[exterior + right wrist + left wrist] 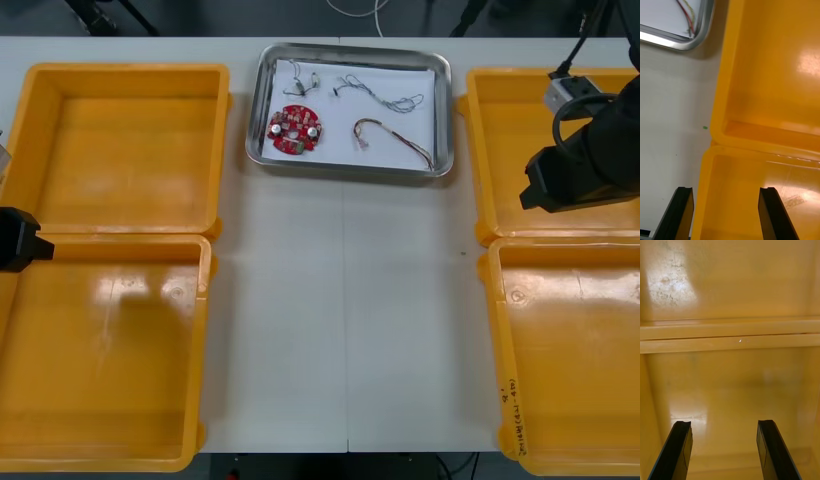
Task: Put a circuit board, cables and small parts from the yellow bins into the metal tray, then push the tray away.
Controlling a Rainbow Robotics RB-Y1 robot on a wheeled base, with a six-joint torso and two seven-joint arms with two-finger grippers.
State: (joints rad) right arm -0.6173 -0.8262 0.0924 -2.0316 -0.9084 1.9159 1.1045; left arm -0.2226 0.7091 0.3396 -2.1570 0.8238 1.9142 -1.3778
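The metal tray (449,110) lies at the table's far middle, white inside. In it are a round red circuit board (297,128), a red and yellow cable (392,138), a thin cable (380,95) and small metal parts (300,72). My right gripper (727,210) hovers open over the near edge of the far right bin (520,130), where it meets the near right bin (752,187); the tray corner (696,41) shows beyond its fingers. Over the left bins, my left gripper (724,452) stands open with nothing between its fingers.
Two yellow bins (120,150) stand at the left and two at the right (570,350), all bare inside. A wide strip of table (345,320) runs between them, in front of the tray. The right arm (585,160) hangs over the far right bin.
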